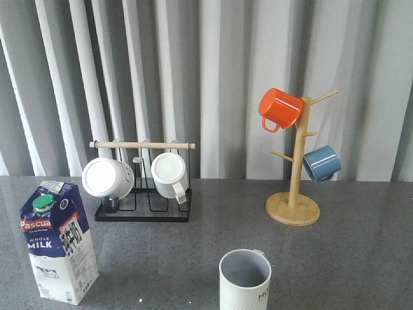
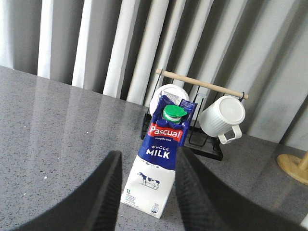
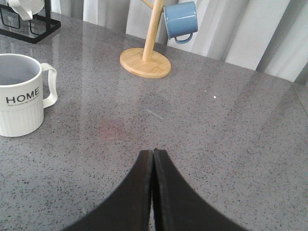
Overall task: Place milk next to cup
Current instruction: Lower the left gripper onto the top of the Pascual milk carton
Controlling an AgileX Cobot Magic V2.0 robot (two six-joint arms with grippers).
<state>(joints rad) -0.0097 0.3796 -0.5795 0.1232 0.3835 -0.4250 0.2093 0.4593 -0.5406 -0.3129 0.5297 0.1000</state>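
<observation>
The milk (image 1: 57,242) is a tall blue-and-white carton with a green cap, standing upright at the front left of the grey table. In the left wrist view the milk (image 2: 159,159) stands just beyond my open left gripper (image 2: 147,161), framed by the two dark fingers, which do not touch it. The cup (image 1: 244,279), an off-white smooth mug with a grey inside, stands at the front centre. In the right wrist view the cup (image 3: 20,96) shows its "HOME" lettering and handle. My right gripper (image 3: 153,153) is shut on nothing, over bare table. Neither gripper shows in the front view.
A black wire rack (image 1: 143,212) with a wooden bar holds two white mugs (image 1: 108,177) behind the milk. A wooden mug tree (image 1: 295,194) at the back right carries an orange mug (image 1: 279,108) and a blue mug (image 1: 321,163). Grey curtains hang behind the table.
</observation>
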